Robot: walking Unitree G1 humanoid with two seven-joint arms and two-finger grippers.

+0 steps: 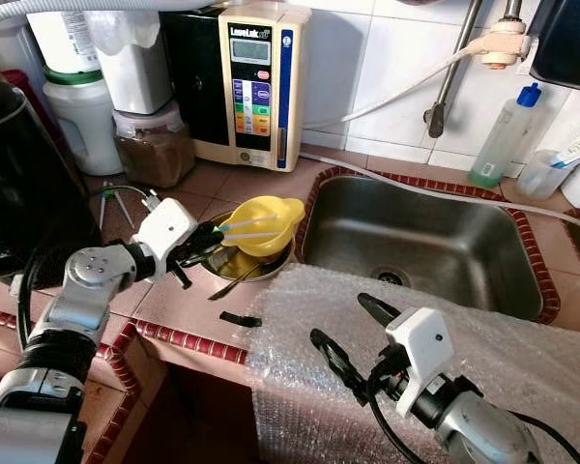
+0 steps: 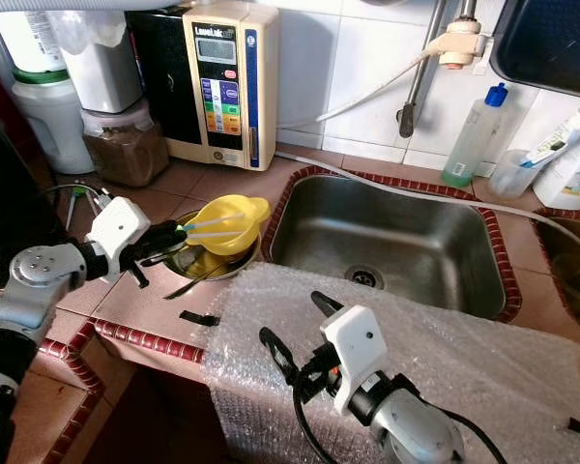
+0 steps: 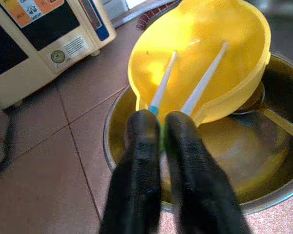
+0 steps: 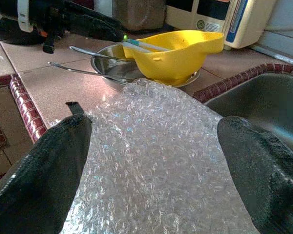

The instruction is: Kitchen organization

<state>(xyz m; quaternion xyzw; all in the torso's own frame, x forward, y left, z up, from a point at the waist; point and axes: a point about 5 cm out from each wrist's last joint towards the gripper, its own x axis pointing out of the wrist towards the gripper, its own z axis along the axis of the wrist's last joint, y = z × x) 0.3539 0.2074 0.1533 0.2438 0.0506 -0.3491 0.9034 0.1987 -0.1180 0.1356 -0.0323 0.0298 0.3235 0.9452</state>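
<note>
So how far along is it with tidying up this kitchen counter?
Early, it seems. Nothing looks put away yet. In hand: the left gripper is shut on two white sticks lying across the yellow bowl, which sits in a steel bowl. The right gripper hovers open over the bubble wrap. Left: the bowls, a spoon and bottles beside the sink.

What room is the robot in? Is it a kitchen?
Yes, most likely a home kitchen. There is a steel sink set in a tiled counter, a bottle of dish soap by the wall, and a yellow bowl resting in a metal bowl.
</note>
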